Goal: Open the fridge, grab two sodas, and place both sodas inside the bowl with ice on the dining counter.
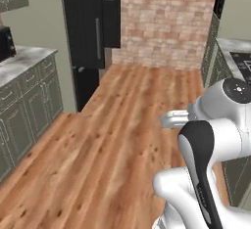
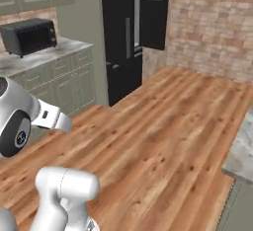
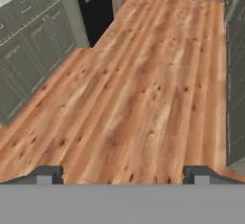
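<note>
Two dark fingertips [image 3: 48,174] of the end effector [image 3: 122,175] stood wide apart, clamped on nothing, over bare wooden floor [image 3: 134,89].

Stood at 11 o'clock in the left base view: the black fridge [image 1: 90,27], doors open, grey handle upright, well apart from the arm [image 1: 211,145] at 4 o'clock. Seen at 12 o'clock in the right base view, same fridge [image 2: 131,32] beside sage-green cabinets [image 2: 64,79] under a marble worktop [image 2: 39,57] bearing a black microwave [image 2: 29,36] at 10 o'clock. Brick wall [image 1: 166,20] filled 1 o'clock in the left base view. Cabinets lined 9 o'clock and 3 o'clock of the hand view.
</note>
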